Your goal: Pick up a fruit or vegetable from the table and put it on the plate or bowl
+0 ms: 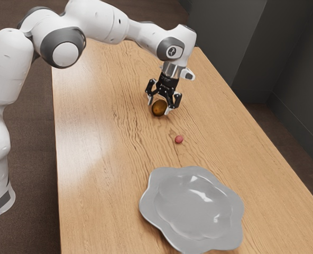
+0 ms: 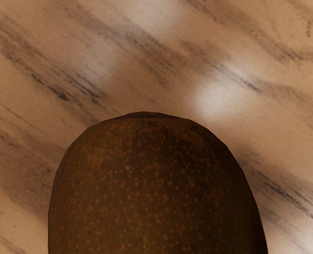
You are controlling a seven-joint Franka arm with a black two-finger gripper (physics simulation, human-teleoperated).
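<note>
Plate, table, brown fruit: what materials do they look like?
The plate looks like glazed ceramic or plastic: grey, glossy highlights. The table looks like satin-finished wood: grain lines, soft glare. The brown fruit has matte, speckled skin, kiwi-like.

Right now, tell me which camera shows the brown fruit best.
The wrist view: the brown fruit sits close under the camera, its speckled skin plain against the wooden table. The exterior view shows it only as a small brown shape at the hand, partly masked by it.

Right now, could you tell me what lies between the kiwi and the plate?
In the exterior view, a small red fruit lies between the kiwi and the plate.
</note>
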